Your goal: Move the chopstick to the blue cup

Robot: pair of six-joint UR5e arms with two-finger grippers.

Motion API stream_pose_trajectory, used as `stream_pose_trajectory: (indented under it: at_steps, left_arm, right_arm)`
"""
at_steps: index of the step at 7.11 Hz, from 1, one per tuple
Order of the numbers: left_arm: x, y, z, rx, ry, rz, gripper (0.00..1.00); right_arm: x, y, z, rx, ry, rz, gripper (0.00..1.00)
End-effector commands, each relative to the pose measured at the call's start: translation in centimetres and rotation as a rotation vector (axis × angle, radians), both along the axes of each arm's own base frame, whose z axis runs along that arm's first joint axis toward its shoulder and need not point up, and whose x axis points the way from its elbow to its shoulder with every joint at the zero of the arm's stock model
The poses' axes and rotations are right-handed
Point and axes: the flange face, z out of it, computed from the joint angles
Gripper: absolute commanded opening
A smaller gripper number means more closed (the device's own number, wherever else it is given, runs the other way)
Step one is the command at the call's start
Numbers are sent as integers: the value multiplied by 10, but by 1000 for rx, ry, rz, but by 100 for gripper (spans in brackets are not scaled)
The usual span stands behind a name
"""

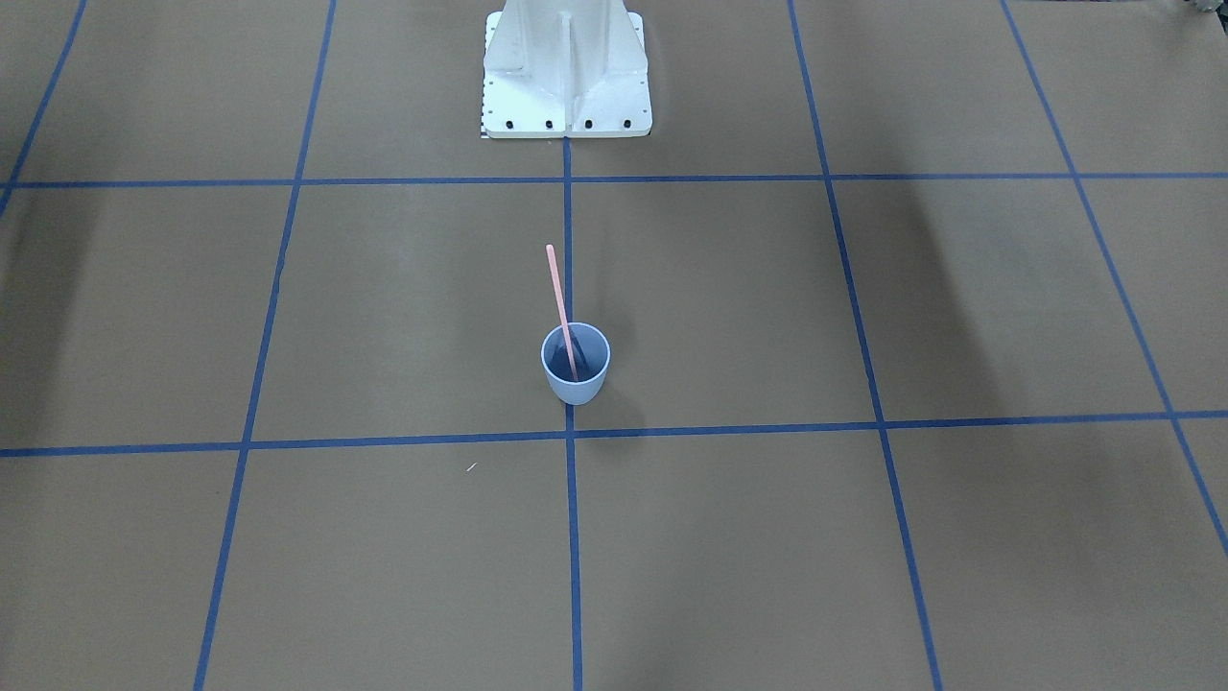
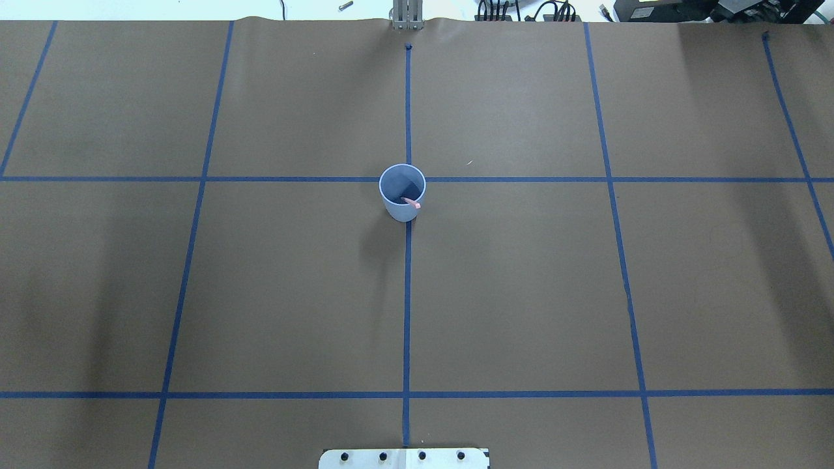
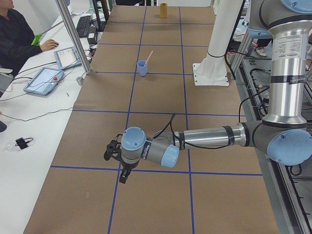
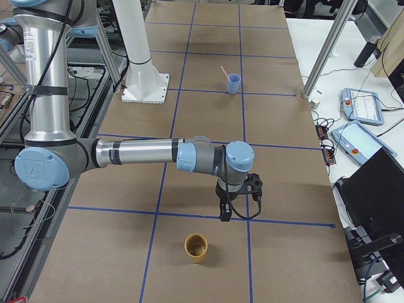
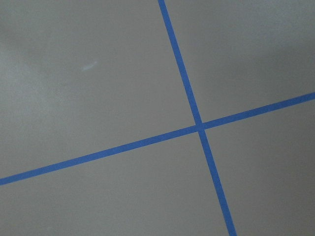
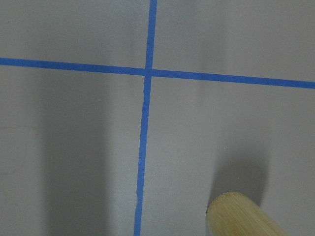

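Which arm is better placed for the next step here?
Neither clearly: the chopstick already stands in the blue cup, with left arm and right arm far off at opposite table ends. Marginally right: the stick leans slightly that way.

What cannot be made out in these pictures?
- Left end effector: only in the exterior left view.
- Right end effector: only in the exterior right view.
- Thin pale pink chopstick: lower end hidden by the small pale blue plastic cup's wall in both side views.
- Tan wooden cup: cut off by the bottom edge of the right wrist view.
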Motion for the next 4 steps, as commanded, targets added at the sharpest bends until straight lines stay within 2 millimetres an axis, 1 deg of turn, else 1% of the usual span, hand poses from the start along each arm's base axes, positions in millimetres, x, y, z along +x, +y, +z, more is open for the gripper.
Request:
stream_pose_trajectory:
  at_steps: [1,4]
  left_arm:
    - [0,-17,-18,-40,1,-9,98]
    - [-1,-18,-22,-61,6,-33,98]
  right_arm:
    - [0,3,2,-6,-20,7,100]
    - [2,4,3,-11,-24,14,100]
